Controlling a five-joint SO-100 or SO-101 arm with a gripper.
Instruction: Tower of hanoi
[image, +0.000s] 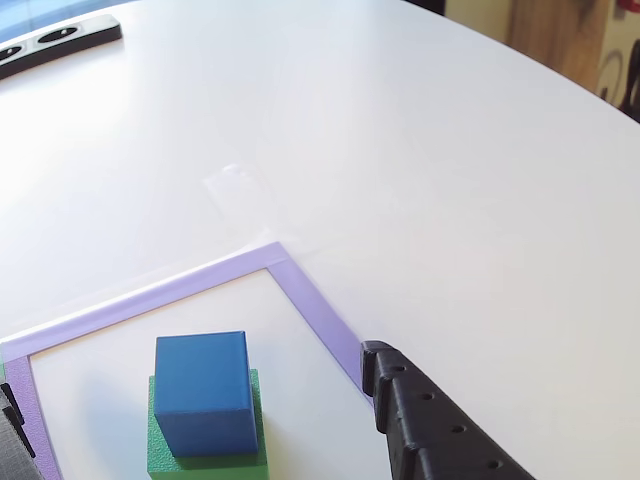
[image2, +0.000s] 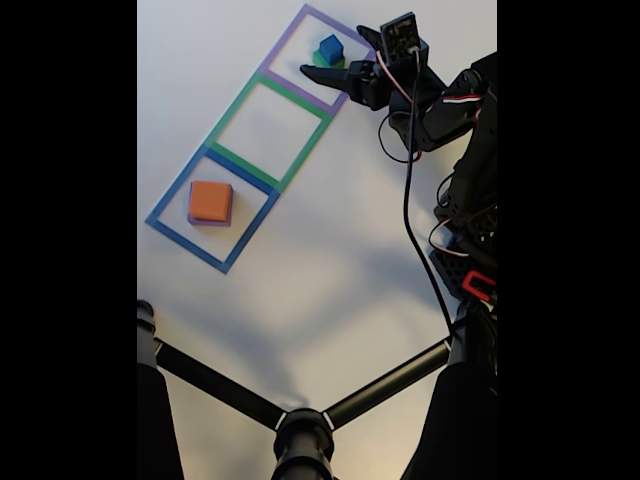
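A blue cube (image: 203, 390) sits on a green block (image: 160, 450) inside the purple taped square (image: 300, 285). In the fixed view the blue cube (image2: 331, 46) and green block (image2: 322, 61) lie at the top. The orange block (image2: 210, 199) rests on the flat purple block (image2: 211, 221), lower left, in the blue taped square. My gripper (image: 190, 375) is open. Its black right finger (image: 430, 420) and left finger (image: 8, 415) stand on either side of the blue-and-green stack without touching it. In the fixed view the gripper (image2: 333, 50) straddles that stack.
The green taped square (image2: 226, 108) lies between the purple and blue (image2: 168, 191) ones. A black power strip (image: 60, 40) lies at the table's far left. The round table edge (image: 560, 75) curves at the upper right. Black stand legs (image2: 300, 420) cross the fixed view's bottom.
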